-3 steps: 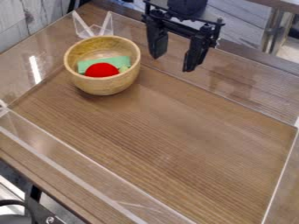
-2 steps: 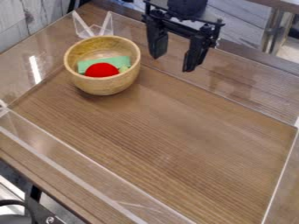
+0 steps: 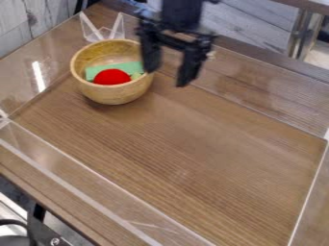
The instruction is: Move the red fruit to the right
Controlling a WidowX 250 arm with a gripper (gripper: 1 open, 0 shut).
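The small round bright-red toy fruit (image 3: 114,74) sits inside the light wooden bowl (image 3: 90,91), just to the left of my black two-fingered gripper (image 3: 171,70) and a little lower. Being round, the red fruit shows no long axis, and I cannot tell which way it points. A light-green object (image 3: 98,70) lies against it in the bowl, behind it and reaching toward the bowl's right rim. My gripper hangs pointing down with its fingers spread wide, grasping nothing, just beside the bowl's right rim. That rim stands between my fingers and the fruit. The wood-grain table (image 3: 193,154) stretches right of my hand.
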